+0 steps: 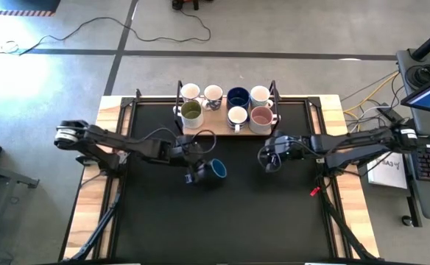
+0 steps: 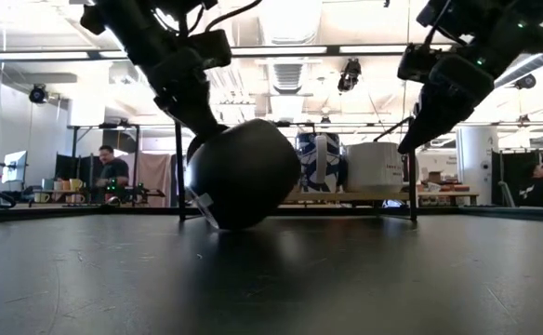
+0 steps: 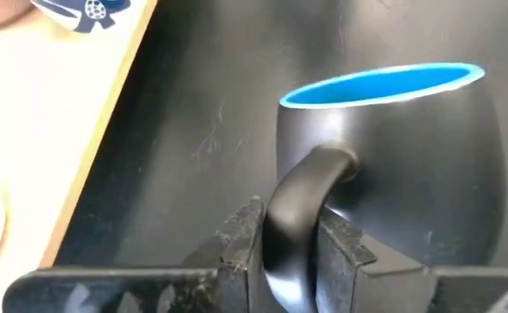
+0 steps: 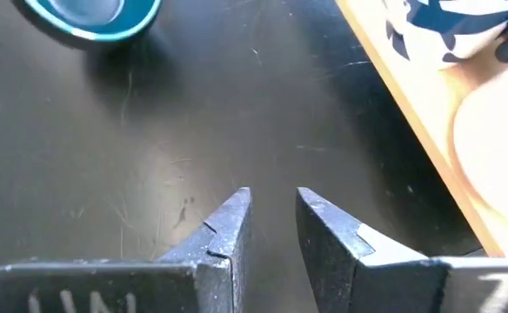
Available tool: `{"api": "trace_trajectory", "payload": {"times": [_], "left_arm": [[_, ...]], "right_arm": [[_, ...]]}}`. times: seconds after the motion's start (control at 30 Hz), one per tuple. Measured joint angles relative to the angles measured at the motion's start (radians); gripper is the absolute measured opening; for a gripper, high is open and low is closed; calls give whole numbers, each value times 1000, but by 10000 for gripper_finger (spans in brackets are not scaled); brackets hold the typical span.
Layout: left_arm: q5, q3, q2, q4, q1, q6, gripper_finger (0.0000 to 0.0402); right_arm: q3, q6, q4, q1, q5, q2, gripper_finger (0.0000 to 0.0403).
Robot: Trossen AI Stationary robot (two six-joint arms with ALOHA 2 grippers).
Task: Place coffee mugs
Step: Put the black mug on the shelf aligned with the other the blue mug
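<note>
A dark mug with a bright blue inside [image 1: 216,169] is near the middle of the black mat, and my left gripper [image 1: 193,177] is shut on it. It shows in the low view as a round dark body [image 2: 242,172]. Several mugs stand on a wooden board [image 1: 222,131] at the far edge: white ones [image 1: 191,92], a dark blue one [image 1: 237,96], an olive-green one [image 1: 191,112] and a pinkish one [image 1: 262,118]. My right gripper [image 1: 268,158] hovers over bare mat right of the dark mug, narrowly open [image 4: 271,217] and touching nothing. My left gripper [image 3: 289,243] pinches the dark mug's handle [image 3: 302,187] between its two fingers [image 3: 245,222], one on each side of the loop. It comes from the table's left, slanting down. The mug is tilted, its mouth [image 3: 380,83] facing up and rightward, its lower side [image 2: 225,221] at the mat.
Two thin upright posts [image 1: 179,96] [image 1: 274,92] stand at the board's ends. Bare black mat [image 1: 222,221] stretches toward the near edge. Wooden table strips [image 1: 90,213] flank the mat. A small red item [image 1: 314,191] lies near the right arm.
</note>
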Motion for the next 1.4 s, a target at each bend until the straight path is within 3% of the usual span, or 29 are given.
{"api": "trace_trajectory", "payload": {"times": [0.33, 0.53, 0.93, 1.4], "left_arm": [[-56, 0, 25, 63, -38, -76, 35], [-223, 0, 22, 61, -49, -134, 25], [-538, 0, 21, 60, -74, -347, 27], [-991, -52, 21, 61, -217, -612, 28]], "right_arm": [[-78, 4, 9, -3, 3, -82, 84], [-81, 4, 6, -2, 86, -78, 84], [-81, 4, 6, -2, 87, -78, 84], [-81, 4, 6, -2, 86, -77, 84]]}}
